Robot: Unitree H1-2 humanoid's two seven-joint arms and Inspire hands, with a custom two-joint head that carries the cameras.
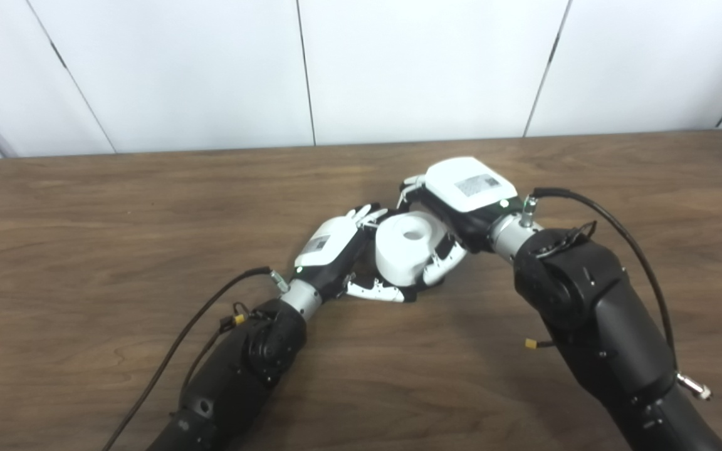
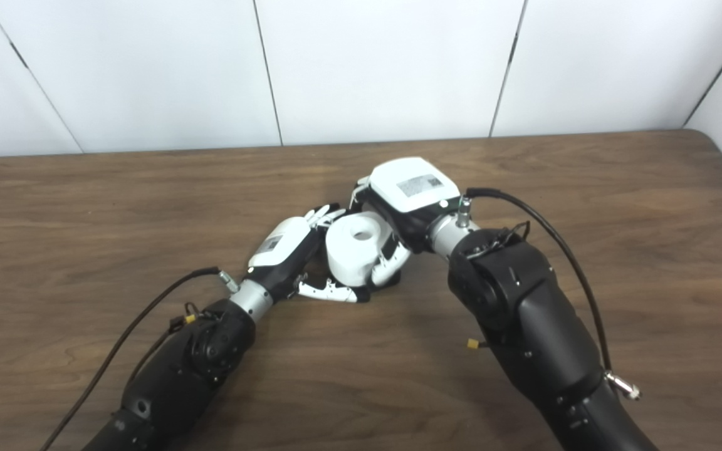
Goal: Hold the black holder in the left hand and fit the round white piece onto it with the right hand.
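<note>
Table (image 1: 148, 207): a brown wooden top is seen, filling most of both views, with white wall panels (image 1: 423, 62) standing behind its far edge.
Arms: 2 black arms are brought in from the bottom edge, each trailed by a black cable (image 1: 624, 238); the forearms cover the near part of the table, and the right forearm hides the surface beside the right wrist.
Views: the table's rounded right corner and a strip of side wall are shown more fully in the right eye view; a grey fitting at the far left wall is shown only in the left eye view.
Round white piece (image 1: 406, 247): a thick white roll with a centre hole facing up is held at the middle of the table, between the 2 hands and touching both.
Right hand (image 1: 461, 207): it is closed around the round white piece from the right, fingers (image 1: 442, 263) curled under and against its side.
Left hand (image 2: 286, 247): it is pressed against the roll's left side, thumb lying low on the table; what it grips cannot be told.
Black holder: it is hidden by the roll and hands.
</note>
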